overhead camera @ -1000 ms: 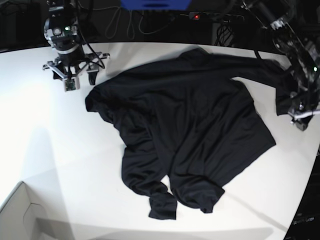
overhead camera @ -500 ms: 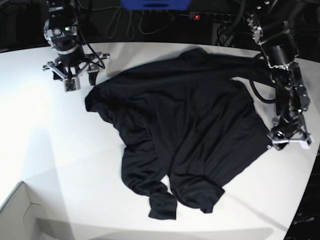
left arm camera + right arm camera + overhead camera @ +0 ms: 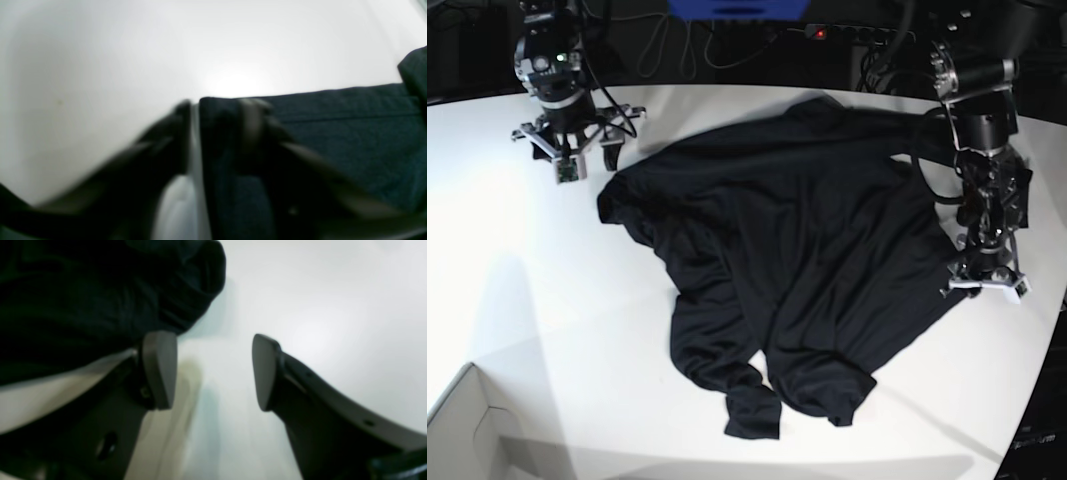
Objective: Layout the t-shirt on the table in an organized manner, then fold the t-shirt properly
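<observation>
**One black t-shirt spread crumpled across the white surface, a gripper at each side**

One pale cardboard box corner (image 3: pixel 467 425) sits nearest, at the front left edge of the base view. Just beyond it the white surface (image 3: pixel 547 300) runs wide and bare up to the t-shirt (image 3: pixel 797 250), which lies loosely spread over the middle and right of the surface, wrinkled and not flat. Its nearest part is a bunched, folded lump of cloth at the front, with a second rumpled flap just beside it. Further back the fabric widens into a broad dark sheet with creases running across it, and one long part stretches away toward the far right.

At the shirt's right edge, the left gripper (image 3: pixel 987 283) points down at the surface, right at the hem. The left wrist view is blurred, but it shows the hem corner (image 3: pixel 220 110) lying between the two dark fingers (image 3: pixel 180 133), which stand close together around it; whether they actually pinch the cloth I cannot tell.

Further back on the other side, the right gripper (image 3: pixel 577 145) hangs over bare surface just beside the shirt's far left edge. In the right wrist view its two fingers (image 3: pixel 160 368) stand wide apart with nothing between them, and a rounded fold of black cloth lies just beside one fingertip.

Behind the surface, cables and a blue object (image 3: pixel 737 8) sit in the dark background.
</observation>
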Motion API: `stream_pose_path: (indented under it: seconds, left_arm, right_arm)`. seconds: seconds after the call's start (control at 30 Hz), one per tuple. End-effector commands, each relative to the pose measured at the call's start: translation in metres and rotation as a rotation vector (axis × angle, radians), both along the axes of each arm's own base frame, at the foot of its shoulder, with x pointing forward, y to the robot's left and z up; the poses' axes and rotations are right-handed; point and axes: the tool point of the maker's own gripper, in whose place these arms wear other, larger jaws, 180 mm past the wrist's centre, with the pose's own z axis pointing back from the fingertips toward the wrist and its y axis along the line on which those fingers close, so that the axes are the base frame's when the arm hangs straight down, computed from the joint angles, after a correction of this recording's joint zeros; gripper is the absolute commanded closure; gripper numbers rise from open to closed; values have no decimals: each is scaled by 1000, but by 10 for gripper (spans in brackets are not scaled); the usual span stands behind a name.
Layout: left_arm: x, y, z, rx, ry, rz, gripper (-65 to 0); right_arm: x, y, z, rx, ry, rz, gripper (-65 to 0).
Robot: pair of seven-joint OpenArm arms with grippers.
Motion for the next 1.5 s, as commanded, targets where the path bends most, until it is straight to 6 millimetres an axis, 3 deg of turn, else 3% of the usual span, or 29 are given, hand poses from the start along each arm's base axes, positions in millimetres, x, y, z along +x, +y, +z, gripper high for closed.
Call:
stream_pose_path:
  seconds: [0.0,0.07,0.1,0.3,0.4,0.53,0.67,1.03,1.3,1.47]
  left_arm:
    - [7,2,8,-6,-9,-3,-111]
    - [5,2,7,-8,-7,-1,-16]
    - [4,2,5,-13,-1,-2,0]
    - [-8,13,20,43,-34,-12,0]
    - [-11,14,30,68,-59,-20,-1]
    - [-12,14,31,74,-61,-22,-1]
    - [-17,14,27,74,-48,-23,-1]
    - [-22,14,22,74,-38,-23,-1]
    - [-37,19,11,73,-11,-10,-1]
    - [-54,43,11,51,-21,79,-1]
  right_arm:
    - [10,1,17,0,-64,10,-365]
    - [13,2,19,2,-73,13,-366]
    - [15,5,20,5,-78,28,-366]
    - [25,30,25,37,-89,169,-368]
    - [33,43,27,72,-105,181,-414]
    - [36,43,18,80,-86,175,-444]
    - [41,55,5,96,-59,206,-444]
    - [50,54,-9,103,-32,197,-436]
    - [55,53,-11,101,-32,196,-243]
    - [57,50,-7,94,-43,193,-13]
